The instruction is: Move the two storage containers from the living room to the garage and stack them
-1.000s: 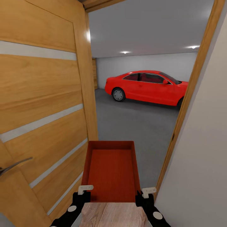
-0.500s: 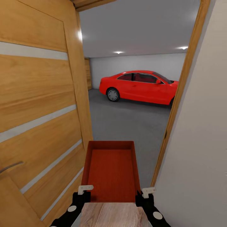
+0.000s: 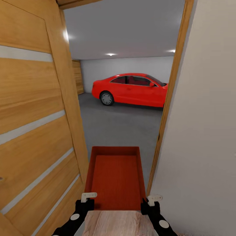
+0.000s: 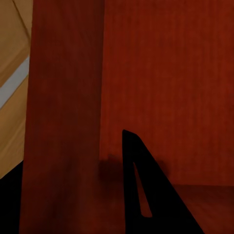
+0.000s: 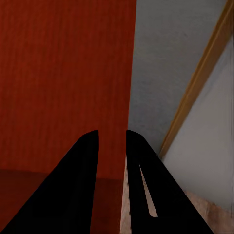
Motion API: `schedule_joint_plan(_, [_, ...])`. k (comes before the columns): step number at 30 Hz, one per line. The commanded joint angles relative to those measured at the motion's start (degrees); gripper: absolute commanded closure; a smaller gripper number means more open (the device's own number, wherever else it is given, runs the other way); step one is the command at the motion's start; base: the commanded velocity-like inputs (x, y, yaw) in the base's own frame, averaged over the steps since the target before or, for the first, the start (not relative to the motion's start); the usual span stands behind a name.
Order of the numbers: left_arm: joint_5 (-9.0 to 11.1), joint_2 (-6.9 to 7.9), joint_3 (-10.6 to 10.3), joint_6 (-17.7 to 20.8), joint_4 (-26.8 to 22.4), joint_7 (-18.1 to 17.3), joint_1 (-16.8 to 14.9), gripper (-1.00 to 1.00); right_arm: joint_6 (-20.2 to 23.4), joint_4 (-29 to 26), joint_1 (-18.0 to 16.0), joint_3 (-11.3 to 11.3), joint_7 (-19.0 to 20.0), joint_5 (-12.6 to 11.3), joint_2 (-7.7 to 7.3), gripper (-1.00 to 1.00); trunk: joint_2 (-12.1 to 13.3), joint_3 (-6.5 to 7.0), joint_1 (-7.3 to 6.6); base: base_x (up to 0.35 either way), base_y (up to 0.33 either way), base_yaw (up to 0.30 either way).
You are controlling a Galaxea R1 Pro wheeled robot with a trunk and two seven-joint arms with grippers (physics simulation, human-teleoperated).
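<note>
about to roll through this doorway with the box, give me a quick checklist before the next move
1. Left tool on the storage container: ok, one finger lies inside its side wall.
2. Right tool on the container: ok, its two fingers straddle the other wall.
3. Container level and carried clear of the ground: ok in the head view.
4. Gap between container and wooden door: cannot tell, they look very close.
5. Gap to the door frame on the right: ok, grey garage floor shows between.
6. Path ahead: ok, open floor up to the red car.
7. Second container: none in view.
</note>
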Motion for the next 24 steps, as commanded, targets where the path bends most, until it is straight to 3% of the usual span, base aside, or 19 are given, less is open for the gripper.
schedule_joint_plan(1, [-0.13,1.11,0.92,-0.25,-0.05,3.12,-0.06,1.00,-0.19,-0.01,-0.09,0.52,1.29,-0.45,-0.06,1.00,-0.14,-0.13,0.03,0.000,0.000,-0.189])
schedule_joint_plan(13, [-0.13,1.11,0.92,-0.25,-0.02,3.12,-0.06,1.00,-0.19,-0.02,-0.09,0.53,1.29,-0.45,-0.04,1.00,-0.14,-0.13,0.03,0.000,0.007,-0.170])
schedule_joint_plan(24, [-0.13,1.11,0.92,-0.25,-0.04,3.12,-0.06,1.00,-0.20,-0.02,-0.09,0.53,1.29,-0.45,-0.07,1.00,-0.14,-0.13,0.03,0.000,0.225,-0.005])
